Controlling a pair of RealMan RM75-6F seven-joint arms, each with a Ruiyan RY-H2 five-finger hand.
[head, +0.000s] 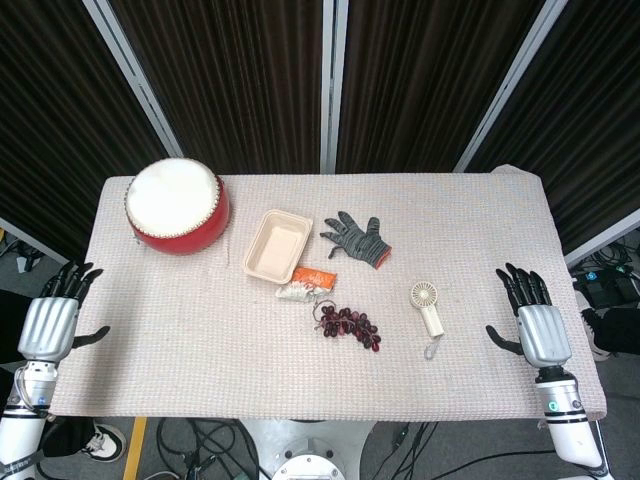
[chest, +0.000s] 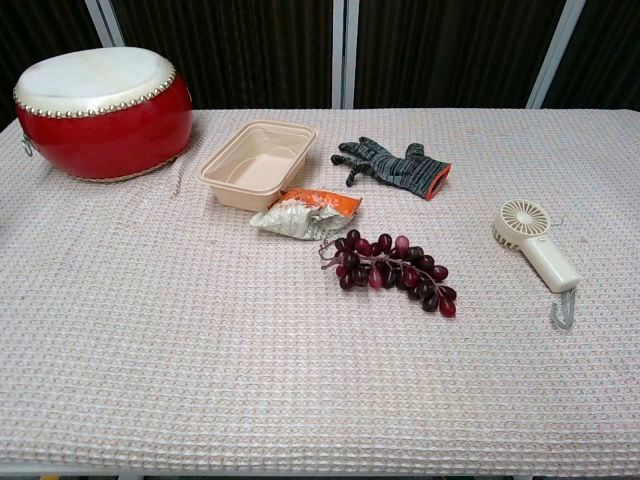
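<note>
My left hand (head: 50, 322) hovers open off the table's left edge, holding nothing. My right hand (head: 535, 322) is open at the table's right edge, fingers spread and pointing away, nearest to a cream hand-held fan (head: 427, 305) (chest: 536, 246). A bunch of dark red grapes (head: 348, 325) (chest: 392, 269) lies mid-table. An orange and silver snack packet (head: 307, 283) (chest: 304, 213) lies just behind it, next to a beige tray (head: 278, 244) (chest: 257, 163). A grey glove (head: 356, 238) (chest: 392, 165) lies to the tray's right. Neither hand shows in the chest view.
A red drum (head: 176, 205) (chest: 100, 110) with a white skin stands at the table's back left. A pale woven cloth (head: 200, 330) (chest: 200, 350) covers the table. Dark curtains with metal posts stand behind it. Cables lie on the floor below the front edge.
</note>
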